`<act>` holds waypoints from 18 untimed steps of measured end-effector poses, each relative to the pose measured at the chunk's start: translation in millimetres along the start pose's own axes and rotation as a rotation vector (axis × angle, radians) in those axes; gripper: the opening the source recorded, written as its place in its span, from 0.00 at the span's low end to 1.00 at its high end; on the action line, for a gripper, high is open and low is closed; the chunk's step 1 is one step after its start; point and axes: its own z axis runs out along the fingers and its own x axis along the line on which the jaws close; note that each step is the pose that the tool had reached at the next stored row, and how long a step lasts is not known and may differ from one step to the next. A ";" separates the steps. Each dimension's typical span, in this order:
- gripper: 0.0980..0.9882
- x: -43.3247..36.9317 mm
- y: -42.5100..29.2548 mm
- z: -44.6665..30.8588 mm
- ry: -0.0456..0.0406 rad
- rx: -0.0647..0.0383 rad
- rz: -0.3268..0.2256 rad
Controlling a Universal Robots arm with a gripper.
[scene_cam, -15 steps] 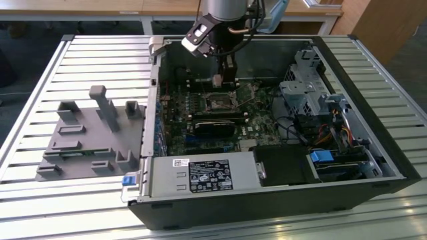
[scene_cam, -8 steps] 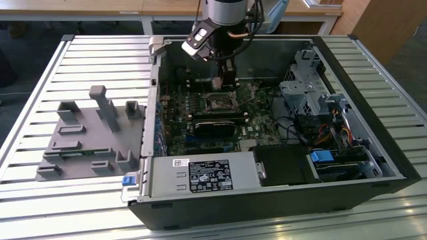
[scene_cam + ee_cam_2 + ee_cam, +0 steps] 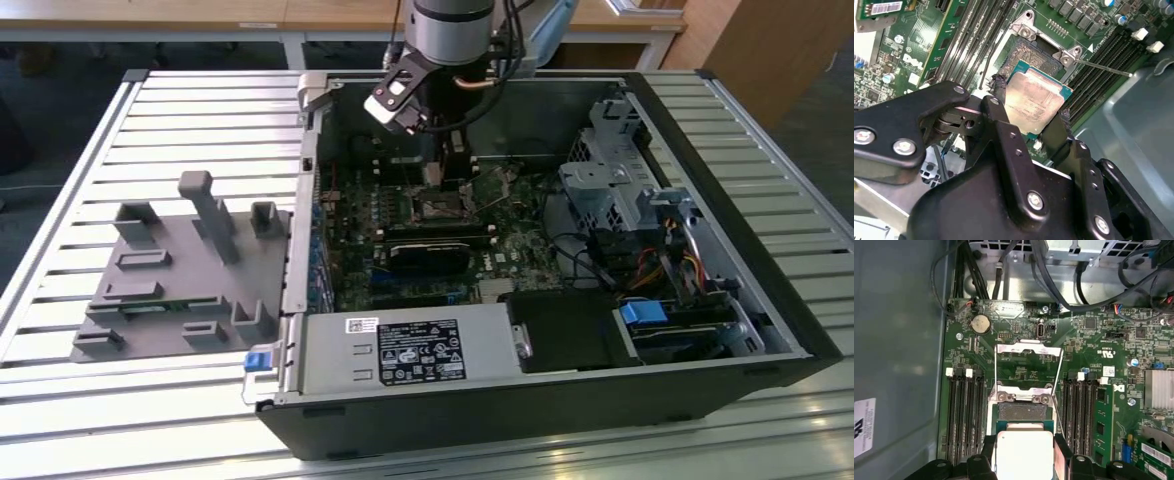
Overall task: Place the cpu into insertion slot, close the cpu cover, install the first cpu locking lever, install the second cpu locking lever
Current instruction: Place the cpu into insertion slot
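cpu [image 3: 1040,100] in hand [image 3: 1031,101] over socket [image 3: 1026,52]

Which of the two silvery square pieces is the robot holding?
The cpu, the solid flat chip clamped in the end effector at the socket. The cpu cover is a windowed frame, swung open and untouched.

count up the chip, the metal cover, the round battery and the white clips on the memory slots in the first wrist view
chip: 1, held in the gripper
metal cover: 1, flipped open
round battery: 1
white clips: 4
total: 7
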 end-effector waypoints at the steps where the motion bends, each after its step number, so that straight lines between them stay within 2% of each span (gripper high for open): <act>1: 0.50 0.0 -0.1 1.8 0.0000 0.001 0.000; 4: 0.50 0.1 -0.4 6.6 0.0001 0.003 0.000; 18: 0.50 0.1 -1.1 19.6 -0.0001 0.004 0.003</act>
